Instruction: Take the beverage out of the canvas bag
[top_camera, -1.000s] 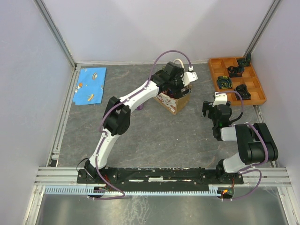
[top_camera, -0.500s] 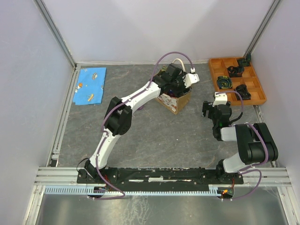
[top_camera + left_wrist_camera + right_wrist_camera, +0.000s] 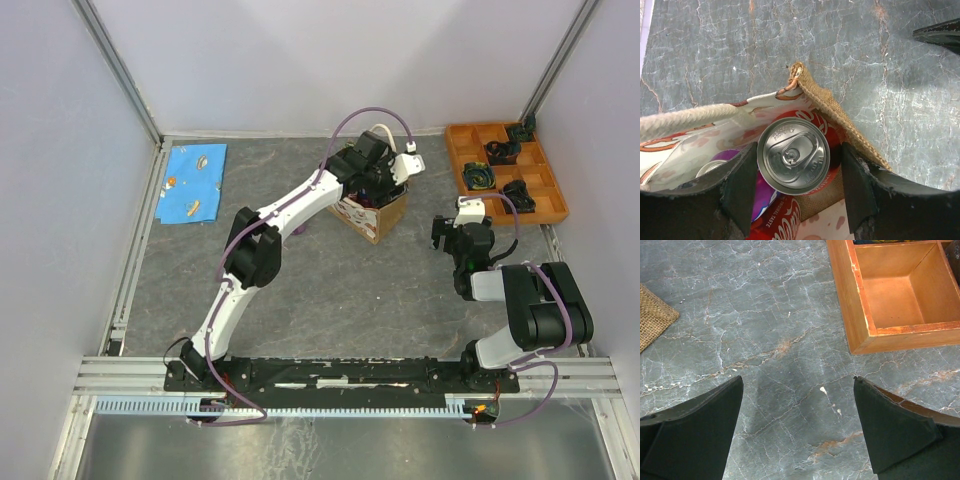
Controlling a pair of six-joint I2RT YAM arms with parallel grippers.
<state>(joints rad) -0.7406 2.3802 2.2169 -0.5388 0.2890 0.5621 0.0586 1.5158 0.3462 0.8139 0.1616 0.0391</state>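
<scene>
1. While the left arm has barely shifted over the canvas bag (image 3: 372, 215) in the last second, the left fingers (image 3: 740, 192) have come in from wide apart. They now press on both sides of a red can (image 3: 793, 155), which stands silver top up inside the bag's mouth.
2. This looks like the grasp being made. The can is gripped but not lifted, so it is still in the bag, and a straight upward pull seems the likely next move.
3. The bag sits at about 12 o'clock on the surface (image 3: 330, 290). An orange tray (image 3: 505, 172) lies at 2 o'clock and a blue cloth (image 3: 194, 183) at 10 o'clock, both well apart from it.
4. The right arm has not moved. The right fingers (image 3: 695, 425) stand wide apart with nothing between them, over bare surface near the tray's corner.
5. From above, the left wrist covers the bag's opening, so the can cannot be seen there.
6. In the wrist view, the can's top hides its body, so how far down the fingers reach is unclear.
7. A purple can (image 3: 722, 167) at 9 o'clock of the red one is half hidden behind a finger.
8. White lettering (image 3: 782, 220) on red at 6 o'clock is cut off. It is on another can, not print on the bag.
9. A white handle (image 3: 685, 120) crosses at 10 o'clock, close to the lifting path.
</scene>
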